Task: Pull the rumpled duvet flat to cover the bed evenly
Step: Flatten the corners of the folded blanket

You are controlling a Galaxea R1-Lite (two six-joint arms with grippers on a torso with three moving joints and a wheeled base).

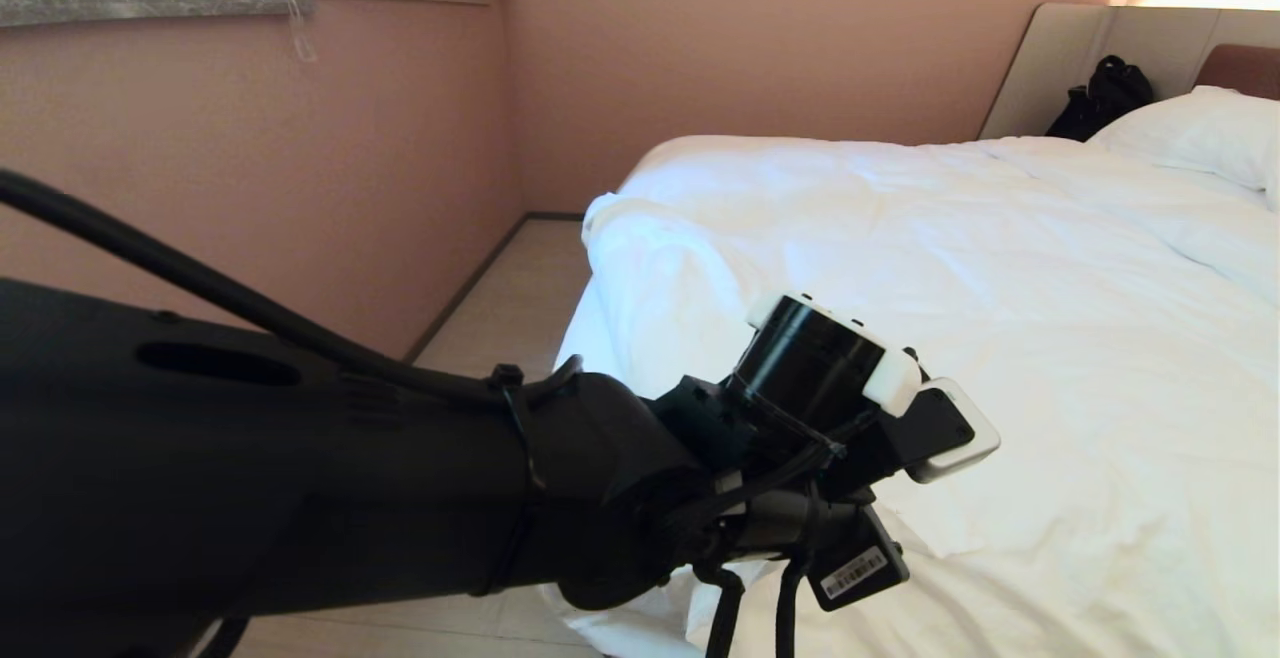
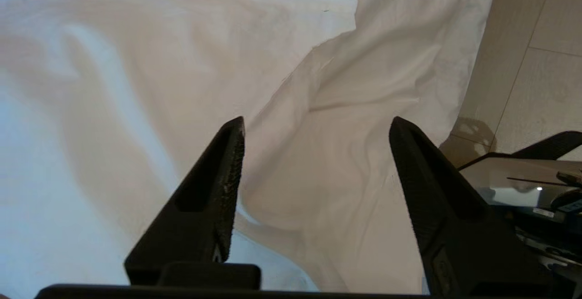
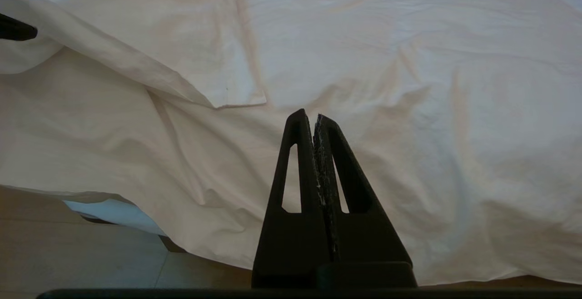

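The rumpled duvet (image 1: pixel 900 258) lies white and creased over the bed (image 1: pixel 1080 48), bunched up at the near left corner (image 1: pixel 640 248). My left arm (image 1: pixel 830 388) reaches over that corner, and its wrist hides the fingers in the head view. In the left wrist view my left gripper (image 2: pixel 317 124) is open, with a raised fold of the duvet (image 2: pixel 345 85) just beyond the tips and nothing held. My right gripper (image 3: pixel 313 116) is shut and empty, low at the bed's edge, facing the duvet (image 3: pixel 409 85), where a turned-back corner (image 3: pixel 218 76) lies.
A white pillow (image 1: pixel 1200 133) and a black bag (image 1: pixel 1105 93) sit at the headboard end. A pink wall (image 1: pixel 300 188) runs close along the left side, with a narrow strip of pale floor (image 1: pixel 500 308) between. The mattress sheet (image 3: pixel 113 212) shows under the duvet's hem.
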